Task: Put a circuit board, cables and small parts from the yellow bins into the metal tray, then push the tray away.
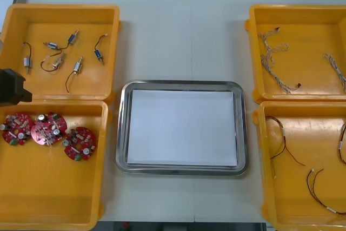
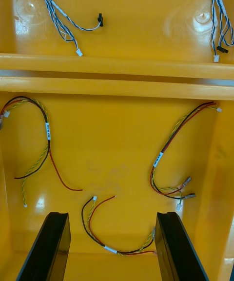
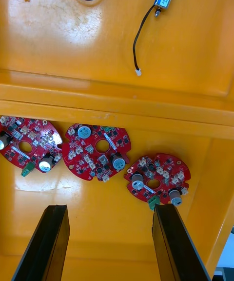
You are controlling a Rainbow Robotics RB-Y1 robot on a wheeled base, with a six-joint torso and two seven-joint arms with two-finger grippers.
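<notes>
Shiny metal tray [image 1: 122, 128] (white inside)

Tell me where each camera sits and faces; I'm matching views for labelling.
Front view: above the arms, looking steeply down at the table, metal tray and yellow bins; part of the left arm at the left edge.
Left wrist view: on the left wrist, facing the circuit boards; left gripper, jaws open.
Right wrist view: on the right wrist, facing red and yellow cables; right gripper, jaws open.
Shared: front and left wrist views both show those boards.
</notes>
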